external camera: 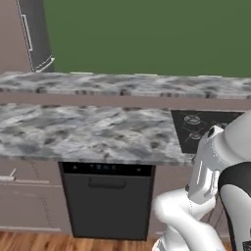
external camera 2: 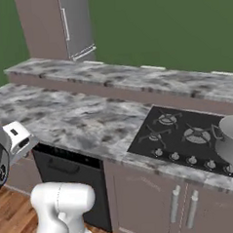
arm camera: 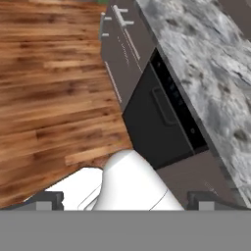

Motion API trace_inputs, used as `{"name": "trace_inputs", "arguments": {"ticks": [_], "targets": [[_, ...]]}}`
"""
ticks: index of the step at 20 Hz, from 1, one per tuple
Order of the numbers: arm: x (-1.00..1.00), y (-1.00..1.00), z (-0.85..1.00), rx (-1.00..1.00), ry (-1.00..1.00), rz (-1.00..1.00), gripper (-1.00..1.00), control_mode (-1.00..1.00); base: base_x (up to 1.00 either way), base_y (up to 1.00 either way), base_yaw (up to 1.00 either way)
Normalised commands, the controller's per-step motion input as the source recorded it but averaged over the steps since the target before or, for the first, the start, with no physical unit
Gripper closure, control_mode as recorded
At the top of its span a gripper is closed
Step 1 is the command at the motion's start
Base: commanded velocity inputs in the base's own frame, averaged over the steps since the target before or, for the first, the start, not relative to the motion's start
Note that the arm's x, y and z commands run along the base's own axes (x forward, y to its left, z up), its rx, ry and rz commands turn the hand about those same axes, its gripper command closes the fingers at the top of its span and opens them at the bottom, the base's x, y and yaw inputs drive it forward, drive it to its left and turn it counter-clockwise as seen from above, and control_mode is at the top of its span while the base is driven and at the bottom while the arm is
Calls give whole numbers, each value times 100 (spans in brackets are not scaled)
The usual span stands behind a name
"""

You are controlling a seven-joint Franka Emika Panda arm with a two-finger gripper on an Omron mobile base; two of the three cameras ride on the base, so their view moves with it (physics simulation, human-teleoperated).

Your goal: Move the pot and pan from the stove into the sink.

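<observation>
While the arm is folded low in front of the cabinets, the pincer is seen in the hand view with its two dark fingertips set wide apart at the lower edge; it is spread fully and nothing is gripped between them. Ahead of the pincer in that view, a wooden floor is laid out, and beside it the black dishwasher front is set under the marbled grey worktop.

Well apart from the pincer, up on the worktop, the stove is seen in the right base view as a flat black cooktop with grey grates and a row of small silver knobs along its front edge. On its far right burner the pot is stood upright, light grey, cut off by the picture's edge. In the left base view only a corner of the stove is shown behind the white arm. A grey refrigerator is stood beyond the raised back ledge.
</observation>
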Motion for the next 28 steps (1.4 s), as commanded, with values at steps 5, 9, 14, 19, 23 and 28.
{"name": "trace_inputs", "arguments": {"ticks": [5,9,14,19,23,28], "targets": [[0,0,0,0,0,0,-100,100,4,-9,-49],[0,0,0,0,0,0,-100,100,5,-14,-48],[0,0,0,0,0,0,-100,100,1,-14,-29],[0,0,0,0,0,0,-100,100,2,-5,0],[0,0,0,0,0,0,-100,100,16,-60,-2],[0,0,0,0,0,0,-100,100,23,-95,-1]]}}
